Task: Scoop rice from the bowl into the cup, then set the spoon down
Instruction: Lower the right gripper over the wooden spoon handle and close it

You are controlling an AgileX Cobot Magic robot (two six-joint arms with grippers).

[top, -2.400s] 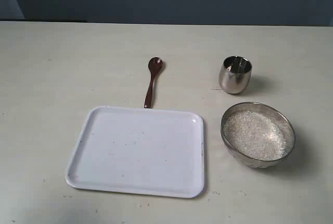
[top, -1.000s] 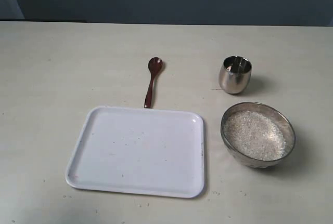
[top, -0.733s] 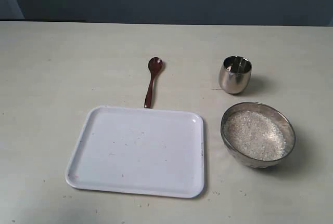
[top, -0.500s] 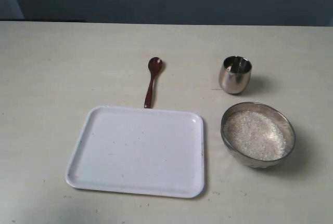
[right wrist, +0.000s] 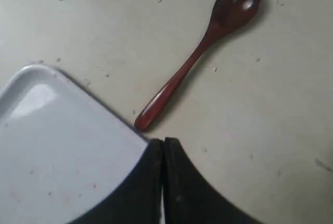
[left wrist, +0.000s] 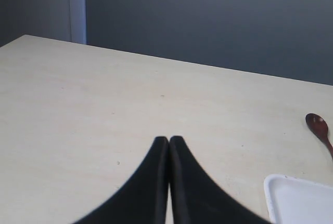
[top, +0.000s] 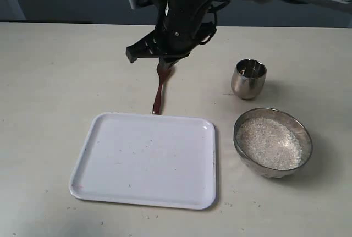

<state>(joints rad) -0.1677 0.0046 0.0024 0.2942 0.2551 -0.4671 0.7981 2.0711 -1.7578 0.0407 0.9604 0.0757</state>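
White tray [top: 144,160]: closest thing to the camera, flat on the beige table [top: 49,72], a few specks on it.
Bowl [top: 257,169]: right of the tray, just beside it but not touching. Shiny, see-through grey.
Rice [top: 269,142]: heaped in the bowl, fills it most of the way up.
Spoon [top: 159,95]: dark reddish wood, lying free on the table just behind the tray's far edge. Handle end is nearly at the rim, scoop end points away.
Cup [top: 248,80]: little steel tumbler, upright, behind the bowl and well right of the spoon. Can't tell what's inside.
Right gripper [right wrist: 162,144]: jaws pressed together, gripping nothing. The arm comes in from the far right and hangs over the spoon's scoop end. Its wrist cam puts the tips close to the handle end and the tray's edge.
Left gripper [left wrist: 168,141]: jaws closed too, empty, over bare table, with the spoon and a tray corner off at the edge of its view.
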